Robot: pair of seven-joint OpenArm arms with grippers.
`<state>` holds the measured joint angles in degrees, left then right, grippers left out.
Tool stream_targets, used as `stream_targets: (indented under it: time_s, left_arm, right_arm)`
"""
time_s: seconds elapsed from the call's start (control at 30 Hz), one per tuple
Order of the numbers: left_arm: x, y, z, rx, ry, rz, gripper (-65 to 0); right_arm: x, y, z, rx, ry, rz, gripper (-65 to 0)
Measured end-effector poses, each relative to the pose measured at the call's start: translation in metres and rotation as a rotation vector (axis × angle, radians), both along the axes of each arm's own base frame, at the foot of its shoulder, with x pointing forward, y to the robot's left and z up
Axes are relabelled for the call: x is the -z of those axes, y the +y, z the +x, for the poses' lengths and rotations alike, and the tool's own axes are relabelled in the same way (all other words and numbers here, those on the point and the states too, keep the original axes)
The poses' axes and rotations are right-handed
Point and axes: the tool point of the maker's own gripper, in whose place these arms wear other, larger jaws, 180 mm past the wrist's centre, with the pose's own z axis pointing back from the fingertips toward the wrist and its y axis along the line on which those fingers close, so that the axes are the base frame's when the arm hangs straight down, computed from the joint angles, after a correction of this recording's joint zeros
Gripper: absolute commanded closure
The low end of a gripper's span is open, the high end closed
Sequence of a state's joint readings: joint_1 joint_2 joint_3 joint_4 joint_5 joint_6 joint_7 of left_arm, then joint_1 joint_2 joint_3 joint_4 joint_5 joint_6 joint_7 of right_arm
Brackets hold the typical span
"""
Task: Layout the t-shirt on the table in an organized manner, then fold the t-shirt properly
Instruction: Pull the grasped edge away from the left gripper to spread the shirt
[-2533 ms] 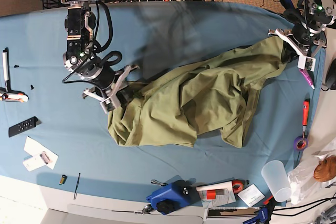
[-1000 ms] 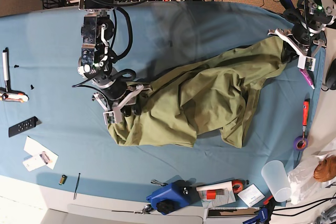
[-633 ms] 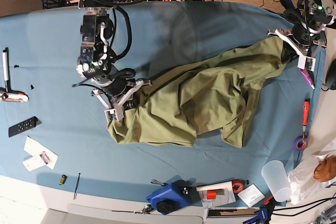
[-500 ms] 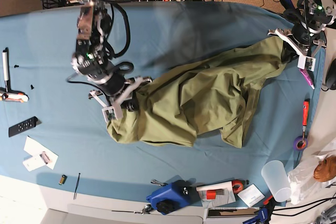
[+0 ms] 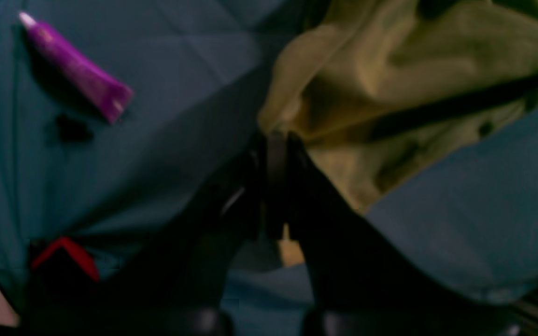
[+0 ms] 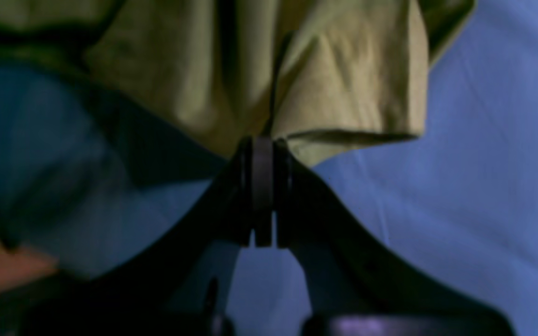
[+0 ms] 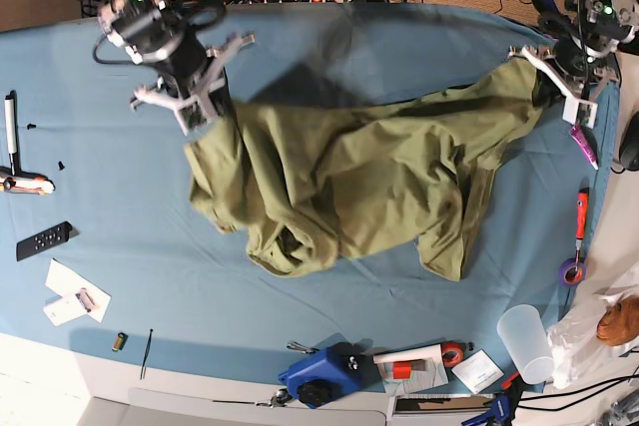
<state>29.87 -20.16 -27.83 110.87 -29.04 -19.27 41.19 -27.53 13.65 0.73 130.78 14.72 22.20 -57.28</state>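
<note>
Open blue table [image 7: 329,32] lies along the far edge and to the left of the t-shirt [image 7: 339,182], which spans the centre between both arms. Obstacles on the left: pen [image 7: 11,122], remote [image 7: 43,239], paper [image 7: 73,293]. Near edge and right side are crowded: blue tool [image 7: 319,376], cup [image 7: 526,341], screwdriver [image 7: 580,216], purple tube [image 5: 75,72].

T-shirt [image 7: 339,182] across table [image 7: 90,97], between arms
</note>
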Motion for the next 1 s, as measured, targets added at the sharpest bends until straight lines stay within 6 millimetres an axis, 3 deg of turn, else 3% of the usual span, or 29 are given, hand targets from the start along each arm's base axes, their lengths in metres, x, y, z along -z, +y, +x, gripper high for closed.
stream_targets:
  time_s: [0.3, 0.4, 0.57, 0.73, 1.0]
  left_arm:
    - [0.007, 0.0, -0.012, 0.002, 0.037, 0.001, 0.0]
    - [0.006, 0.0, -0.012, 0.002, 0.036, 0.001, 0.0]
    - [0.006, 0.0, -0.012, 0.002, 0.036, 0.001, 0.0]
    - [0.004, 0.0, -0.009, 0.001, 0.013, 0.001, 0.0]
    - [0.0, 0.003, -0.001, 0.003, -0.006, 0.02, 0.0]
  right_arm:
    - [0.022, -0.074, -0.069, 0.122, 0.208, -0.185, 0.0]
    - [0.024, -0.08, -0.078, 0.124, 0.234, -0.198, 0.0]
    - [0.023, -0.072, -0.078, 0.097, 0.234, -0.155, 0.0]
    - [0.01, -0.065, -0.056, 0.082, 0.131, -0.122, 0.0]
    - [-0.041, -0.056, 0.016, 0.076, -0.146, -0.053, 0.0]
